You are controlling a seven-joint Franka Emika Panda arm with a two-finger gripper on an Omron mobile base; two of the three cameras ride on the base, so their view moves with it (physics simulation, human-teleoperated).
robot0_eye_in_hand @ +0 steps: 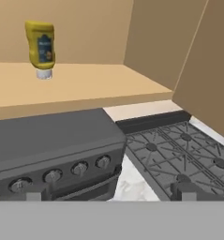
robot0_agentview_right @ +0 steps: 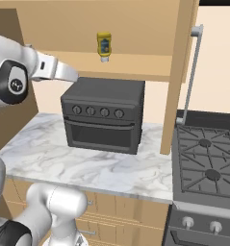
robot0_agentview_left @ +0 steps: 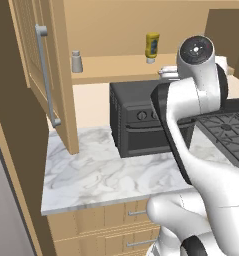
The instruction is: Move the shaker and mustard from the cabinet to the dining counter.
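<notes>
you see the cabinet [robot0_agentview_left: 46, 75] standing open above the marble desk [robot0_agentview_left: 106, 175], its door with the long silver handle [robot0_agentview_left: 47, 75] swung out on the left of the left base view. on the cabinet's wooden shelf [robot0_agentview_left: 116, 67] the shaker [robot0_agentview_left: 77, 62] stands upright toward the left end, and the mustard [robot0_agentview_left: 152, 47] stands cap-down farther right, well apart from it. in the right base view the mustard [robot0_agentview_right: 104, 45] sits on the shelf above the black oven [robot0_agentview_right: 104, 115], and in the hand view it [robot0_eye_in_hand: 41, 49] appears at upper left, resting on its pale cap. the oven stands on the desk under the shelf, with the dark stove grates [robot0_agentview_right: 208, 158] just beside the desk on the right. the gripper [robot0_eye_in_hand: 108, 194] has its fingers [robot0_eye_in_hand: 33, 194] spread as wide as they go and empty, held above the oven top, at about the height of the shelf and apart from the mustard. wooden drawers [robot0_agentview_left: 121, 225] run under the desk
</notes>
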